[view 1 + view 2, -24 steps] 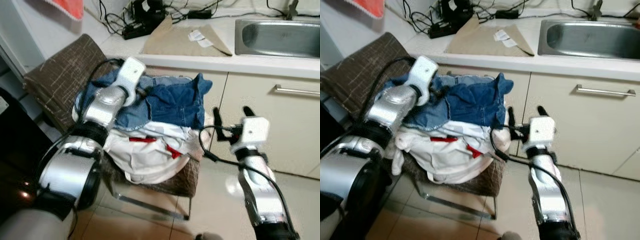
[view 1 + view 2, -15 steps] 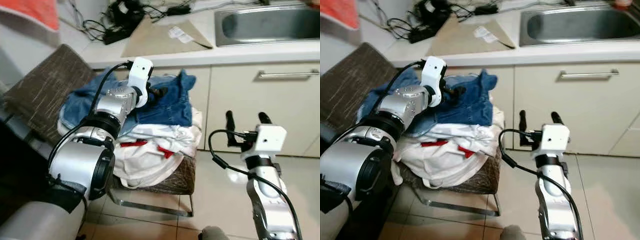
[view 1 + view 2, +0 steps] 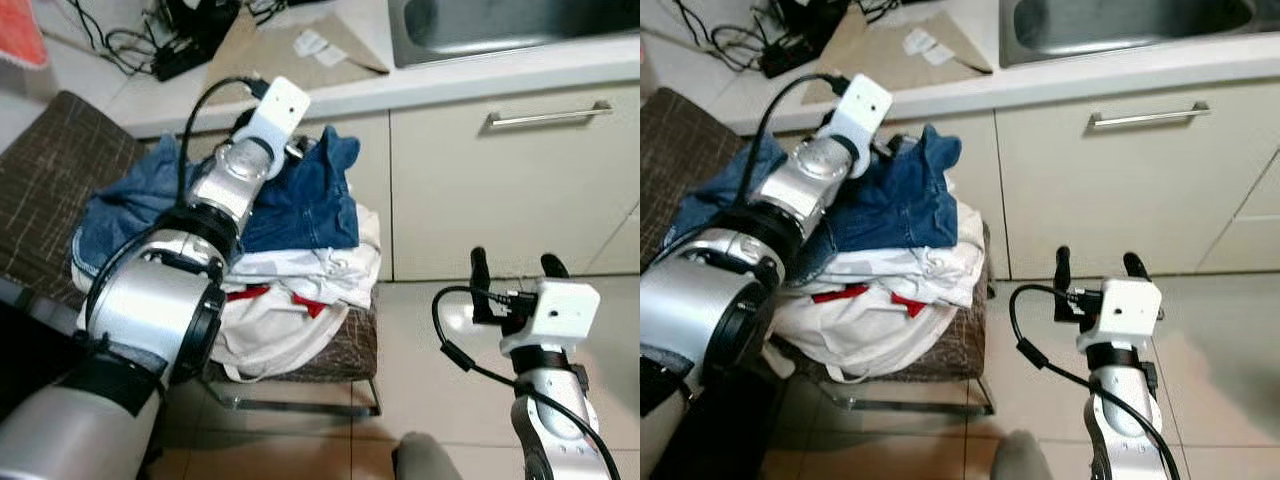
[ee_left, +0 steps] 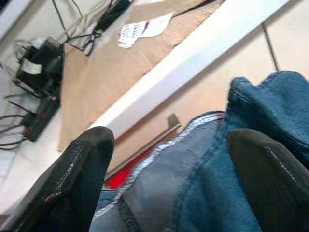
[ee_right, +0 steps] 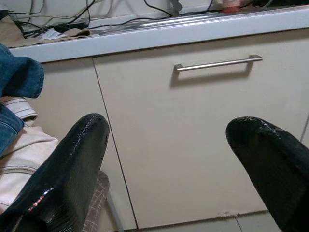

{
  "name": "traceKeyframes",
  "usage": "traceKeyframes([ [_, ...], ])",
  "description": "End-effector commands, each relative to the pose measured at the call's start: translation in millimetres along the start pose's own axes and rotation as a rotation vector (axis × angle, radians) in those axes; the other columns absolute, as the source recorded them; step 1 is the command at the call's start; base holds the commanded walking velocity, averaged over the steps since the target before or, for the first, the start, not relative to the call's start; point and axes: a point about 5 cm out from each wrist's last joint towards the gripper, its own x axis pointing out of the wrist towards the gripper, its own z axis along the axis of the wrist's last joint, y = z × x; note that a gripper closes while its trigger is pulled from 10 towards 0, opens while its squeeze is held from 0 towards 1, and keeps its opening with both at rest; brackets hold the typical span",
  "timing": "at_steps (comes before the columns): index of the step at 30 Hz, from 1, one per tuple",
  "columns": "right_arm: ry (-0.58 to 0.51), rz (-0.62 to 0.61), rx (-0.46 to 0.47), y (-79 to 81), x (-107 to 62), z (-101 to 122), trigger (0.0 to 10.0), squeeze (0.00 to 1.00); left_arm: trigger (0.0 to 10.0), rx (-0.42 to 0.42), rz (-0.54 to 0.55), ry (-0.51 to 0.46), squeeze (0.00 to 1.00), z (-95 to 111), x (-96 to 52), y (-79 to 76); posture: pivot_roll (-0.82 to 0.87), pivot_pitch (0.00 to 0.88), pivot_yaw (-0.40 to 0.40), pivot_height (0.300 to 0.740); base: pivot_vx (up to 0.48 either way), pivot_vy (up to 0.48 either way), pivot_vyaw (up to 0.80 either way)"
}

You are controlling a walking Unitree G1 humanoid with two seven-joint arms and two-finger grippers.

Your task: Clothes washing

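Where the brown chair [image 3: 60, 170] stands beside the kitchen cabinet [image 3: 500, 190], a heap of clothes covers its seat: blue jeans [image 3: 300, 200] lie on top, and under them sits a white garment [image 3: 290, 320] with red trim that spills toward the front edge. The left gripper [image 4: 166, 145] is stretched out over the top of the jeans, close to the counter edge; its two black fingers [image 4: 77, 179] are spread wide apart with denim between and below them, and they grip nothing. The right gripper [image 3: 512, 275] is held low over the tiled floor [image 3: 420, 380], well apart from the heap and facing the cabinet door with its metal handle [image 5: 218, 63]; its fingers [image 5: 67, 169] also stand wide apart and hold nothing. On the counter [image 3: 470, 85] above lie a sheet of brown paper [image 3: 270, 55] with small slips on it and a tangle of black cables [image 3: 160, 40], and the steel sink [image 3: 1120, 22] is set into it to the right.
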Motion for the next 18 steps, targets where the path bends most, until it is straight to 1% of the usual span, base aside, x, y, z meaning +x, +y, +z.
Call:
traceKeyframes([
  [1, 0.013, 0.007, 0.004, 5.3, -5.4, 2.2, 10.0, 0.0, 10.0, 0.092, 0.001, 0.092, 0.0, -25.9, -3.0, 1.0, -0.54, 0.141, 0.252, 0.74, 0.0, 0.0, 0.0],
  [2, 0.017, 0.007, 0.004, 5.6, -6.0, 1.7, 10.0, 0.0, 10.0, 0.102, -0.01, 0.106, 0.0, -30.1, -3.6, -1.0, -0.54, 0.141, 0.252, 0.74, 0.0, 0.0, 0.0],
  [4, 0.028, 0.01, 0.004, 7.0, -10.1, 1.9, 10.0, 0.0, 10.0, 0.086, -0.038, 0.146, 0.0, -41.5, -5.3, -6.9, -0.55, 0.15, 0.252, 0.74, 0.0, 0.0, 0.0],
  [5, 0.028, 0.01, 0.004, 7.0, -10.1, 1.9, 10.0, 0.0, 10.0, 0.086, -0.038, 0.146, 0.0, -41.5, -5.3, -6.9, -0.55, 0.15, 0.252, 0.74, 0.0, 0.0, 0.0],
  [6, 0.039, 0.011, 0.006, 7.6, -12.6, 2.0, 10.0, 0.0, 10.0, 0.057, -0.062, 0.18, 0.0, -50.1, -6.8, -12.1, -0.55, 0.156, 0.252, 0.74, 0.0, 0.0, 0.0],
  [7, 0.039, 0.011, 0.006, 7.6, -12.6, 2.0, 10.0, 0.0, 10.0, 0.057, -0.062, 0.18, 0.0, -50.1, -6.8, -12.1, -0.55, 0.156, 0.252, 0.74, 0.0, 0.0, 0.0],
  [8, 0.05, 0.014, 0.01, 8.5, -15.8, 1.7, 10.0, 0.0, 10.0, 0.021, -0.088, 0.218, 0.0, -60.1, -8.9, -18.5, -0.55, 0.167, 0.251, 0.74, 0.0, 0.0, 0.0],
  [10, 0.054, 0.015, 0.01, 9.0, -16.8, 1.6, 10.0, 0.0, 10.0, 0.006, -0.1, 0.234, 0.0, -64.2, -9.9, -21.5, -0.55, 0.167, 0.251, 0.74, 0.0, 0.0, 0.0],
  [11, 0.067, 0.019, 0.014, 10.1, -20.3, 1.4, 10.0, 0.0, 10.0, 0.017, -0.111, 0.265, 0.0, -74.5, -12.6, -27.8, -0.55, 0.186, 0.246, 0.74, 0.0, 0.0, 0.0],
  [18, 0.102, 0.029, 0.013, 11.6, -29.3, 0.5, 10.0, 0.0, 10.0, 0.049, -0.124, 0.296, 0.0, -86.9, -16.2, -37.6, -0.55, 0.209, 0.24, 0.74, 0.0, 0.0, 0.0],
])
